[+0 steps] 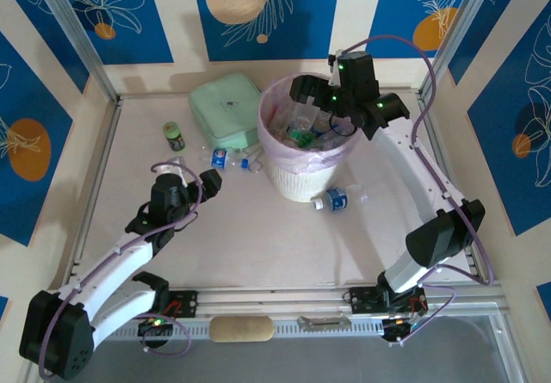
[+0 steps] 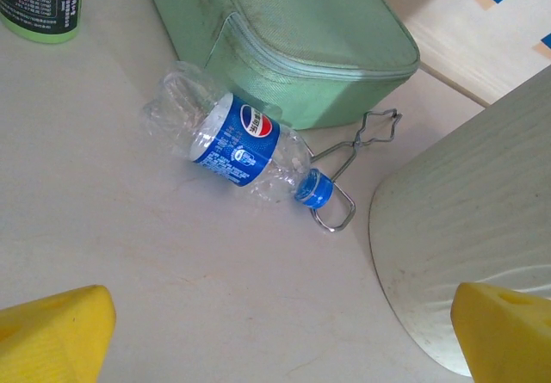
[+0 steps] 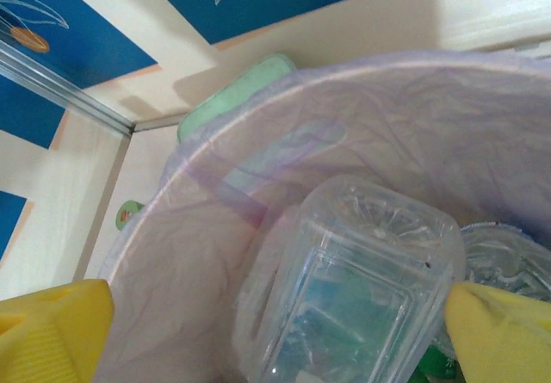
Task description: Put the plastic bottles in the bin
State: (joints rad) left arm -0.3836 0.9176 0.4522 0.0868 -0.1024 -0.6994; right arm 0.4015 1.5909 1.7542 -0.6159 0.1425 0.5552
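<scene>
The bin (image 1: 288, 181), white with a pink liner (image 3: 198, 262), holds several plastic bottles. My right gripper (image 1: 313, 106) hangs over its mouth, open. Between its yellow fingertips (image 3: 60, 331) a clear bottle (image 3: 353, 280) stands base-up among the others; there is a wide gap on its left side. A blue-labelled bottle (image 2: 237, 146) lies on the table by the mint-green box (image 2: 293, 47). My left gripper (image 2: 280, 336) is open a little short of it, nothing between its fingers. One more bottle lies near the bin's foot.
A dark jar with a green lid (image 1: 175, 133) stands left of the box. Metal tongs (image 2: 357, 151) lie between the bottle's cap and the bin wall (image 2: 473, 228). Aluminium frame posts and walls close the table in.
</scene>
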